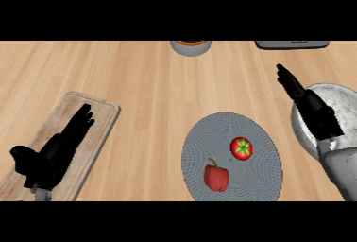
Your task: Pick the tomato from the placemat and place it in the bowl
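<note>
Tomato point(241, 148) — on round grey placemat point(268, 163), just beside red bell pepper point(216, 177); not yet picked.
Right hand point(307, 101) — fingers straight, pressed together, holding nothing; over marbled bowl point(342, 94), well apart from tomato, likely not yet begun reaching.
Bowl contents — largely hidden by forearm; none seen.
Left hand point(52, 153) — fingers relaxed and open, resting over wooden cutting board point(105, 111), apparently idle.

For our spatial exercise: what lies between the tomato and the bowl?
In the head view, only placemat and bare counter separate tomato from bowl.
</note>
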Controlling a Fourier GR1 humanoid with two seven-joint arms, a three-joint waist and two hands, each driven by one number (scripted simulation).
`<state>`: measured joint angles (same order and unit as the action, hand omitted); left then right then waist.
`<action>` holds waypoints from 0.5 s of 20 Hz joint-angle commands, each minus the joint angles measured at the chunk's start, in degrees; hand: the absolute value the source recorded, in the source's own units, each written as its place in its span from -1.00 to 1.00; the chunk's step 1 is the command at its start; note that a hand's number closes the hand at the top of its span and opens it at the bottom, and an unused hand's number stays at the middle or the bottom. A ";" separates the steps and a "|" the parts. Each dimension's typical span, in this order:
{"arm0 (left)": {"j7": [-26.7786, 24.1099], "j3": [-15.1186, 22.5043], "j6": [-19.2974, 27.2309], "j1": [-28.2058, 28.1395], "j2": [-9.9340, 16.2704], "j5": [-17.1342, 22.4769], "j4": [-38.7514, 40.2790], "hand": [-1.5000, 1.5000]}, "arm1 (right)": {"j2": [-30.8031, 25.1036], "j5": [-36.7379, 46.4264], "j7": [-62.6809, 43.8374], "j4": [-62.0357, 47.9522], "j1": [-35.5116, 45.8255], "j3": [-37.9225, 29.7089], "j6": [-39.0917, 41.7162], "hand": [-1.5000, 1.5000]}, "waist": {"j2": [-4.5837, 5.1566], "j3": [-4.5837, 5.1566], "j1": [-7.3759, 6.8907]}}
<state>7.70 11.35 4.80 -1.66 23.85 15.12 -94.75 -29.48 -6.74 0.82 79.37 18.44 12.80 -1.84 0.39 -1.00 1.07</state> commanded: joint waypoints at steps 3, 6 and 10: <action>0.19 1.99 1.37 4.97 -6.31 -0.86 1.22 0.00 | -0.87 3.48 4.78 9.35 -10.59 -2.05 -4.30 1.00 | -0.56 1.00 0.32; -1.14 0.36 0.03 6.76 -8.63 3.20 1.27 0.00 | 1.09 9.05 2.06 20.37 -15.82 1.47 -11.47 1.00 | -0.86 1.10 1.35; -2.16 2.07 -0.90 2.98 -10.11 4.36 1.29 0.00 | 7.31 15.92 1.31 14.24 -22.65 -3.70 -30.15 -1.00 | -0.91 1.05 2.30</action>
<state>6.65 12.70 4.89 1.65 15.98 17.81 -93.78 -28.55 4.86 0.45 90.29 2.97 9.38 -20.02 -0.46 0.14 3.57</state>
